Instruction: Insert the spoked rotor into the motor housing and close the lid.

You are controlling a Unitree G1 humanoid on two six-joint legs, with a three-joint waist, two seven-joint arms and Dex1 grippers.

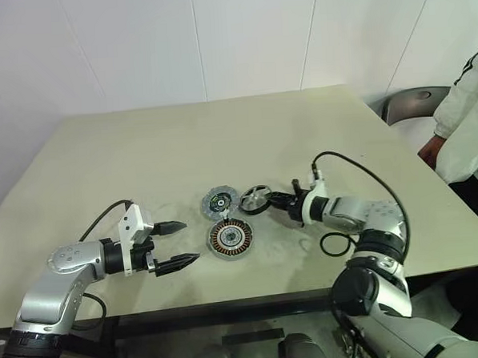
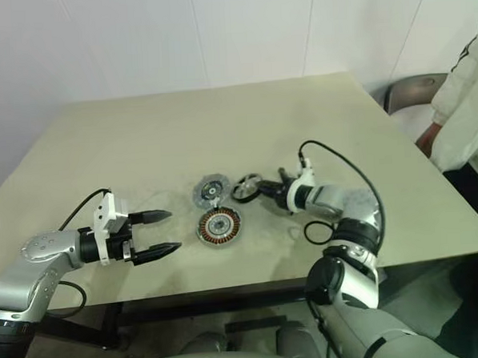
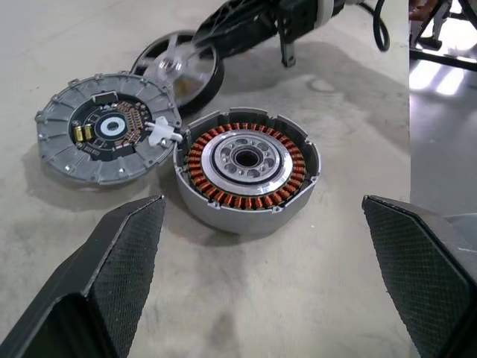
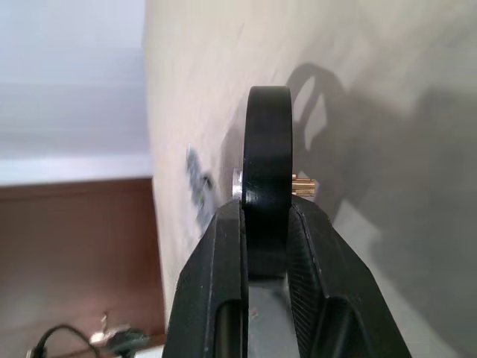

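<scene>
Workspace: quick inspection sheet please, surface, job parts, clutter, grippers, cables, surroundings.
Surface: beige table, faint scuff marks near the parts.
Spoked rotor: tilted on edge, rim clamped in the right gripper.
Motor housing: open, copper windings up, flat on the table.
Lid: flat beside the housing, circuit side up.
Clutter: nothing seen.
Left gripper: jaws open, holding nothing, beside the housing.
Right gripper: jaws shut on the rotor's rim.
Cables: black cable arcs over the right arm; another loops at the left wrist.
Surroundings: white wall; a person standing at the table's right; grey chair.
</scene>
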